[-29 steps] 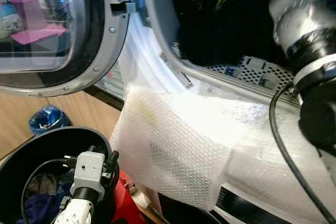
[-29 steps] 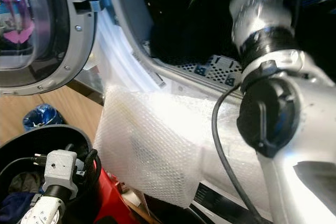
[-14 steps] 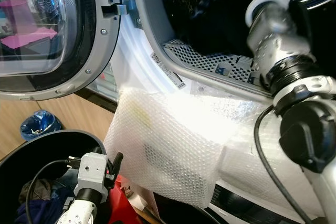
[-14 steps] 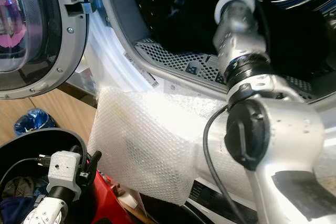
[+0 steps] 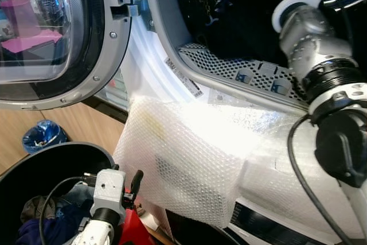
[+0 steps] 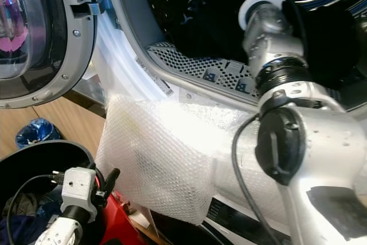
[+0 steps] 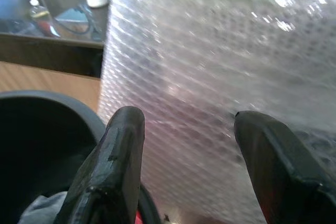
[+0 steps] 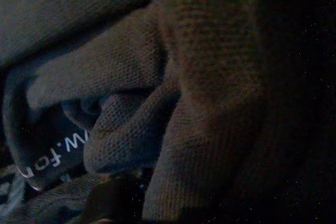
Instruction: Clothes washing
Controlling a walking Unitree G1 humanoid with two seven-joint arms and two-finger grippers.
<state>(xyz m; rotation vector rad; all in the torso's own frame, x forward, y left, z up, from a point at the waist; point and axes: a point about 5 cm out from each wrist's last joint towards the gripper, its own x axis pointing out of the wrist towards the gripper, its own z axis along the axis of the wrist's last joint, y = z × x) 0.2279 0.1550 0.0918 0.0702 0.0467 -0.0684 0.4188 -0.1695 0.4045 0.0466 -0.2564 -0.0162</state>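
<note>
**Washer loading: right arm in drum, left hand over basket**

- Washing machine (image 5: 172,55): front-loader, round door (image 5: 63,38) swung open to the robot's left, glass reflecting the room. Perforated metal lip at the drum mouth.
- Bubble wrap (image 5: 195,153): white sheet draped over the machine's front below the opening, hanging down towards the basket.
- Clothes in drum (image 6: 195,15): dark heap inside the drum; the right wrist view shows close folds of dark knitted fabric (image 8: 173,103), with a strip bearing pale letters beside them.
- Right arm (image 6: 275,55): silver, reaching up and into the drum. Its hand is hidden among the clothes; cannot tell whether it is released or grasping.
- Left hand (image 7: 184,150): low, at the rim of the black basket (image 5: 34,164), fingers (image 7: 115,156) spread apart and holding nothing, facing the bubble wrap.
- Basket contents (image 5: 40,222): dark blue and grey garments.
- Blue bag (image 5: 40,136): on the wooden floor, behind the basket.
</note>
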